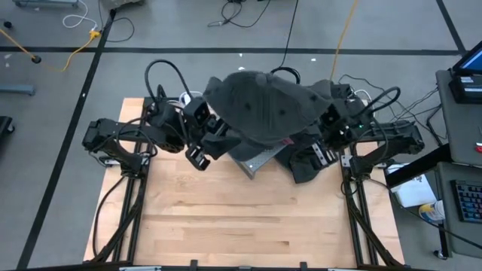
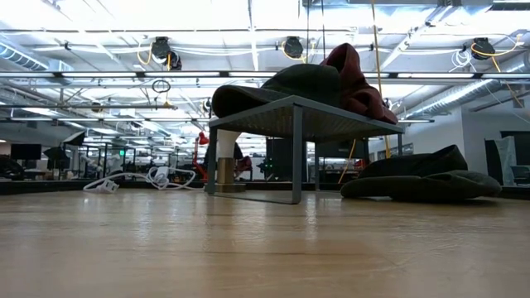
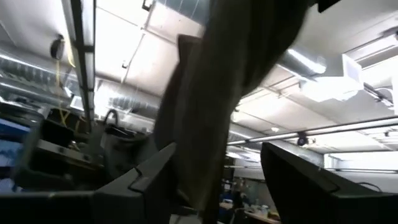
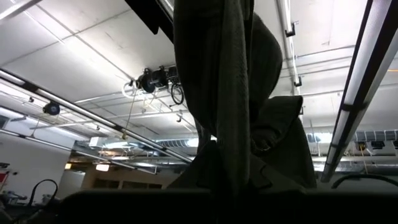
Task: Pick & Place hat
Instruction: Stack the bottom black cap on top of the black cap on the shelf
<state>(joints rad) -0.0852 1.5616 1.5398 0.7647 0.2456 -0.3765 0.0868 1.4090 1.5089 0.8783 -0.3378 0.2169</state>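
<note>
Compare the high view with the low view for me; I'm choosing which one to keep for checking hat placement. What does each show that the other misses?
Only the high view shows the arms: the left gripper and the right gripper flank the dark hat, which is seen from above.

Only the low view shows the gray metal rack standing on legs with a different hat on top, a red cloth behind it, and no gripper at all.

Both show the wooden table and another dark hat lying on it beside the rack.
</note>
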